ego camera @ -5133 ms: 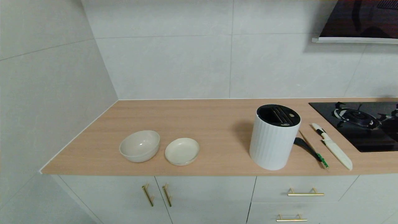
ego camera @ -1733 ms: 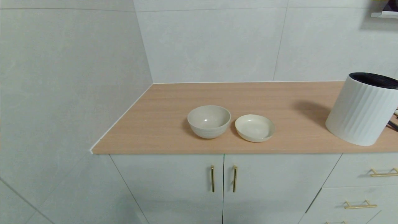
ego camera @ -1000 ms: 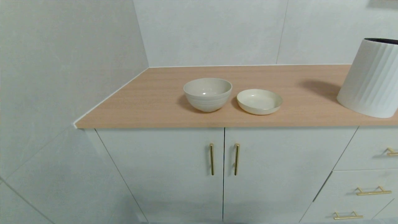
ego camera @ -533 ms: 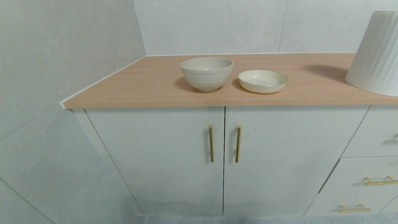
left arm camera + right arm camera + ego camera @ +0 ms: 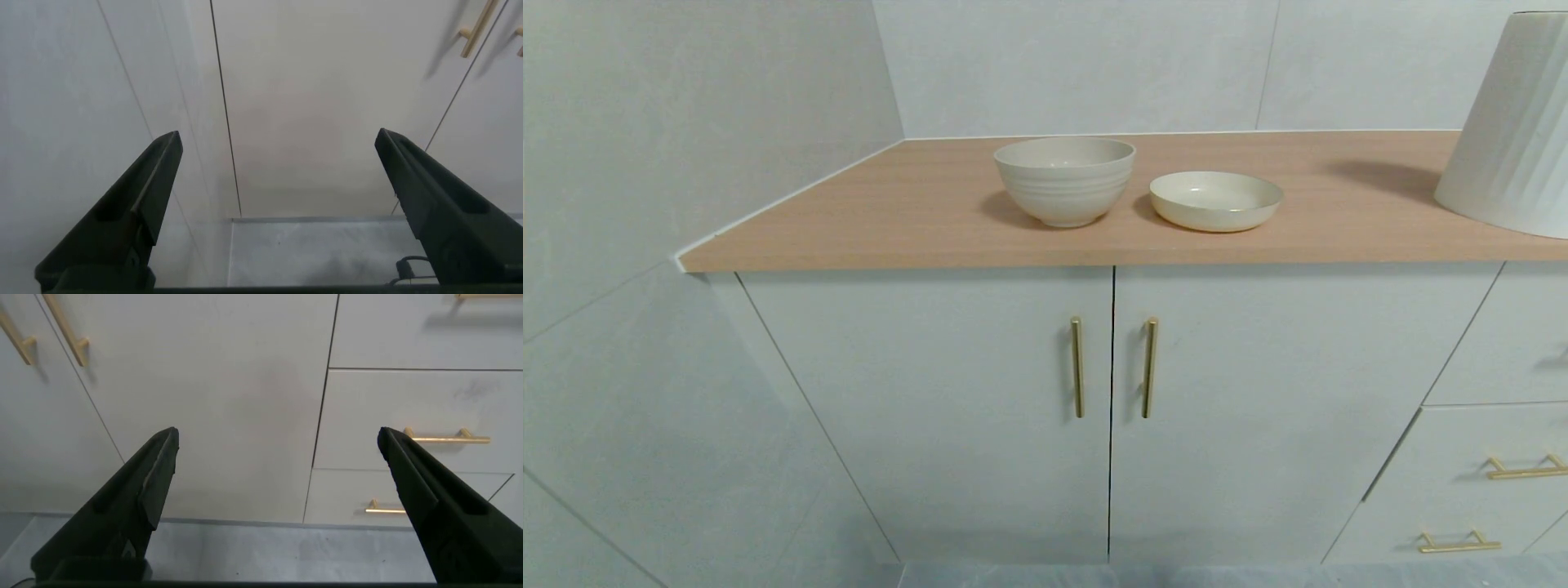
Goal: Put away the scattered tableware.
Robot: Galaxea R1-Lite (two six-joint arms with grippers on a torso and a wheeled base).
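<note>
Here we are at the counter. The deep bowl (image 5: 1065,180) and the shallow dish (image 5: 1215,199) sit side by side on the wooden countertop (image 5: 890,233), close together but apart, and not far from its front edge. Neither has been put away.

Beneath them the 2 cabinet doors (image 5: 947,408) are shut, and the left door handle (image 5: 1077,367) and right door handle (image 5: 1149,367) hang just beside each other across the seam.

The left gripper (image 5: 276,147) is spread wide and empty, low down and facing the cabinet front. The right gripper (image 5: 276,441) is in the same state, wide and holding nothing, looking at the doors and the drawers (image 5: 409,416) next to them.

So where's the danger? First, those handles. They're slim and so near each other that a wide-set pincer could catch both at once, or slide off 1 as it pulls. Second, a door swinging out could knock the other arm if that arm waits this low in front of it.

Then the crockery itself (it looks smooth and glazed, so probably slippery). A pinch on the bowl's rim could slip, or nudge the dish next to it toward the edge. From there it's a drop to the floor. The tall white ribbed container (image 5: 1515,139) off to the right crowds any sweep from that side.
</note>
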